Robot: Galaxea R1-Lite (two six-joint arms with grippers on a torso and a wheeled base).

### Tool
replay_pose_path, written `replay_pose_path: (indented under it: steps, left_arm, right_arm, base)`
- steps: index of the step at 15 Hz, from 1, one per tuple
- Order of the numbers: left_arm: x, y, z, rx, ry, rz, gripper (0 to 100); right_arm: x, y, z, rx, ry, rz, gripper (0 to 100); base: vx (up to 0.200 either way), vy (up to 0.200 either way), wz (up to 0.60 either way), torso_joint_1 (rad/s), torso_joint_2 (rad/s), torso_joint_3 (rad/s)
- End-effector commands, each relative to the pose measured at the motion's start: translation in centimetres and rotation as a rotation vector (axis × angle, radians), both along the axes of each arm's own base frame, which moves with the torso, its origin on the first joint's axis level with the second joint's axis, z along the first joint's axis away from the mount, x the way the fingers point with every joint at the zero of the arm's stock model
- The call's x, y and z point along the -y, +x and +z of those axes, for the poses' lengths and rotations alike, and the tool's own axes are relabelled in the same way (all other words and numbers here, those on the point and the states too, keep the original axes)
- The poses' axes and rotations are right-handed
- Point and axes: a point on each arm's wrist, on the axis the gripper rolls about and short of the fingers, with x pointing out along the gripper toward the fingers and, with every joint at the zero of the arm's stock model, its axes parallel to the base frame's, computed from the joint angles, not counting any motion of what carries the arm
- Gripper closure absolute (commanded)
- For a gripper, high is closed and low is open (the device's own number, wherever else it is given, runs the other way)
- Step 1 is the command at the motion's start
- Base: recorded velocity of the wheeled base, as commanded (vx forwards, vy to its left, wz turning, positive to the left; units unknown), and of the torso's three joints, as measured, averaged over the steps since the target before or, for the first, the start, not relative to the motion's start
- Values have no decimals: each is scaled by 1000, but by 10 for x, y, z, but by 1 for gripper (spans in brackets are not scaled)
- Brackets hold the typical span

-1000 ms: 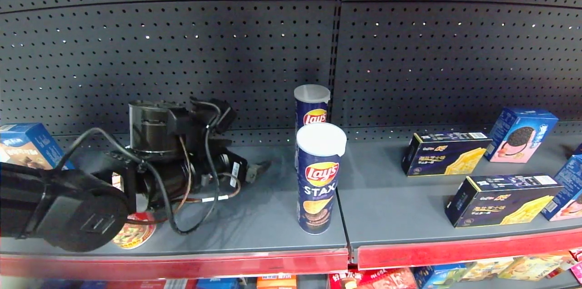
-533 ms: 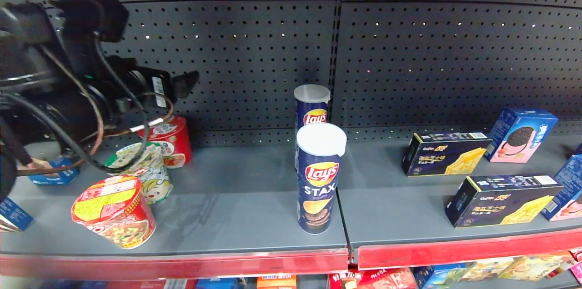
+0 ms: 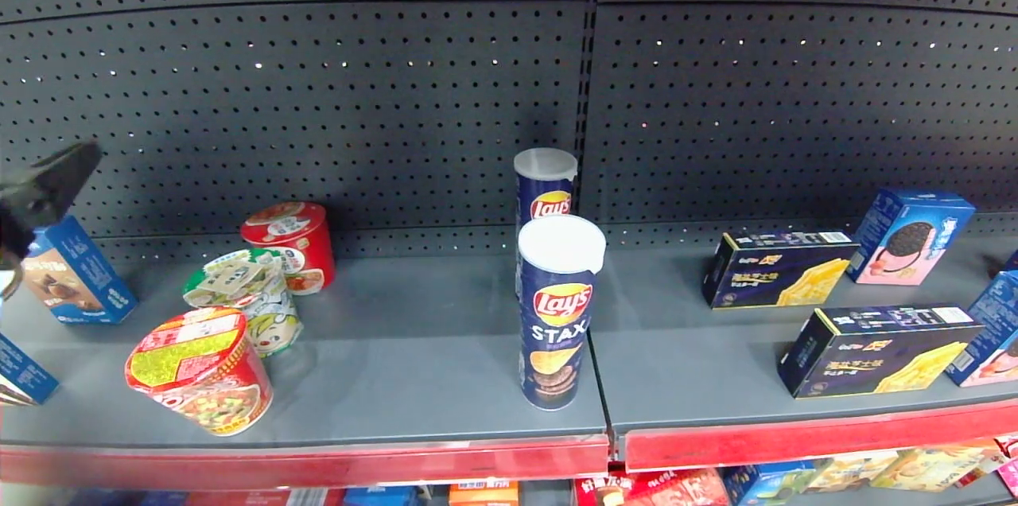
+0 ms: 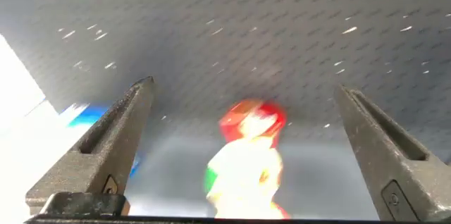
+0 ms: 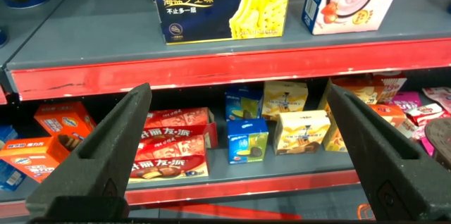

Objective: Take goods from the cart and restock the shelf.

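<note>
At the shelf's (image 3: 445, 363) front-left edge: noodle cup (image 3: 199, 371) tilted, lid up | left gripper (image 4: 244, 89) wide, facing it | right gripper (image 5: 237, 90) wide

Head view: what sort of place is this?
Probably a grocery shop aisle: grey metal shelf with red front strip, dark perforated back panel, a tall dark-blue crisp tube and a red paper noodle cup.

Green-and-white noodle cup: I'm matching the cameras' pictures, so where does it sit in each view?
Head view: the green-and-white noodle cup sits left on the grey shelf, before the rear red noodle cup.
Left wrist view: a blurred blob between the open fingers of the left claw.
Right wrist view: not in it.
Shared landmark: that rear red noodle cup, directly behind it.
</note>
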Motion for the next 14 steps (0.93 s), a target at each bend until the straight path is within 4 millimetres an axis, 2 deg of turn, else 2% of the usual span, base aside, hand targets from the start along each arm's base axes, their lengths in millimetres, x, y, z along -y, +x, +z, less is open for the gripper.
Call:
replay_pose_path:
  steps: [1,5,7,9,10,12,13,14]
  left_arm:
    - [-12,-74,-30,67,-26,83,0]
    - [-12,-110,-65,19,-22,85,0]
    - [-12,-119,-82,20,-20,81,0]
    - [-11,-121,-107,-51,-10,12,0]
    - [-11,-128,-145,-117,5,-33,0]
    - [-11,-141,-184,-127,15,-26,0]
    - [-11,-146,-195,-179,8,-33,0]
    - [-11,-145,-194,-180,1,-56,0]
  right_arm:
    - [0,0,0,-1,0,0,0]
    - [0,0,0,-1,0,0,0]
    - [0,0,0,-1,0,0,0]
    - [0,0,0,-1,0,0,0]
    - [0,0,0,-1,0,0,0]
    - [0,0,0,-1,0,0,0]
    - [0,0,0,-1,0,0,0]
    - [0,0,0,-1,0,0,0]
  base:
    - [0,0,0,0,0,0]
    - [0,0,0,0,0,0]
    - [0,0,0,0,0,0]
    - [0,0,0,0,0,0]
    - [0,0,0,0,0,0]
    - [0,0,0,0,0,0]
    - [0,0,0,0,0,0]
    - [0,0,0,0,0,0]
